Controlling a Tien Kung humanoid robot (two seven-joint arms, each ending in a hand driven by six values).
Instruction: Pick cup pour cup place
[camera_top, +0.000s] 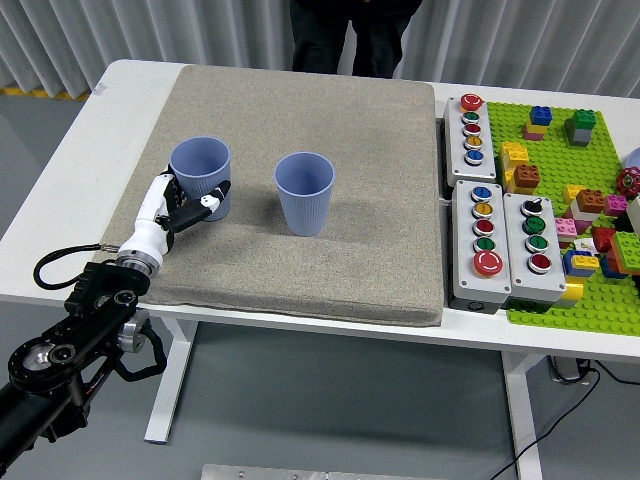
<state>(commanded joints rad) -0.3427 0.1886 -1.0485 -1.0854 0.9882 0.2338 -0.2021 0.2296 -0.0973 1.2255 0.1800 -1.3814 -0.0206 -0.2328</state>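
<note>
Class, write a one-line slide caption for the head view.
Left hand grips left blue cup on the grey mat; second blue cup stands apart.

A rectangular white table (80, 160) is covered by a large grey-beige felt mat (300, 130); grey push-button boxes (510, 245) and a green brick baseplate (590, 160) lie right of the mat.

**Around the edges of the table**

A grey felt mat (330, 260) covers most of the white table (80, 170). To its right sit three grey button boxes (471, 130), then a green brick baseplate (560, 300) crowded with coloured toy bricks (527, 178). A person in dark clothes (352, 35) stands at the far side.
</note>
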